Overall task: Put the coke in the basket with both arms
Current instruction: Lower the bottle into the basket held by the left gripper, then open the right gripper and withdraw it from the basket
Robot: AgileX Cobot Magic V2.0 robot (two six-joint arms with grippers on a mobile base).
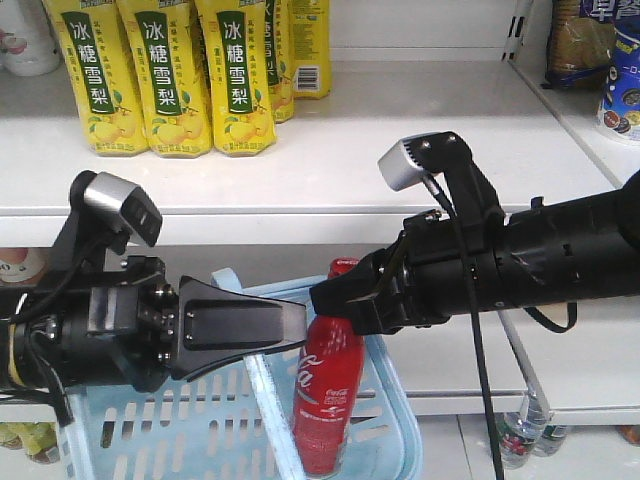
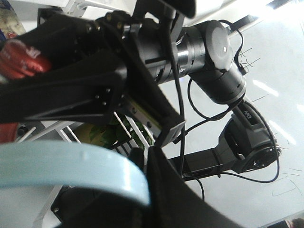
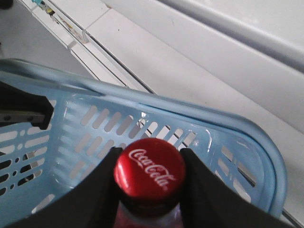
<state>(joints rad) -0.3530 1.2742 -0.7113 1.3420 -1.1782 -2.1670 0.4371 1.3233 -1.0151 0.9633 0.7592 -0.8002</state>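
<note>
- My right gripper (image 1: 338, 292) is clamped on the coke (image 1: 325, 390) just under its red cap.
- The coke is all red with white script, upright, its lower part inside the basket (image 1: 400, 425).
- My left gripper (image 1: 292, 330) is at the handle (image 2: 71, 164); I cannot tell its grip.

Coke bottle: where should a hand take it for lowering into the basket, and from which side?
The narrow neck under the cap, coming slanting down from the robot's right. The coke stands upright, its neck is slimmest and clear of the basket wall, and the cap should stop slipping. The right hand is shut there.
</note>
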